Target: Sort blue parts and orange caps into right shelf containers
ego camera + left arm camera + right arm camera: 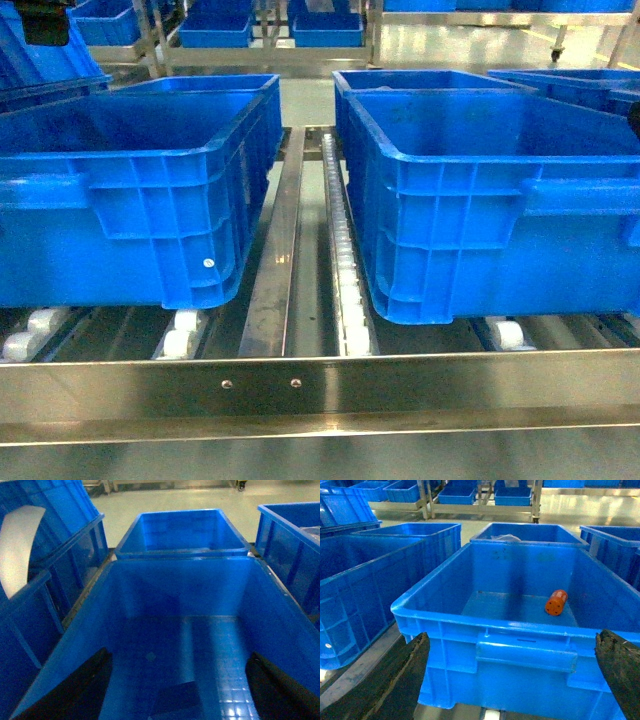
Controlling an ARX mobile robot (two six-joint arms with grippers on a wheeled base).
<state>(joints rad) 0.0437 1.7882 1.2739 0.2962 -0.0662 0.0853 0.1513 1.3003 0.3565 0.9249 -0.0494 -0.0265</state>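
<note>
Right tool point(517, 680) open; cap point(556, 602) text unreadable.

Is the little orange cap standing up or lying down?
Lying down. The orange cap rests on its side on the crate floor, its holed end facing the camera.

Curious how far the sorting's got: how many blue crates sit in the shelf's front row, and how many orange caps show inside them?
Blue crates: 2
Orange caps: 1, in the right crate
Total: 3
</note>
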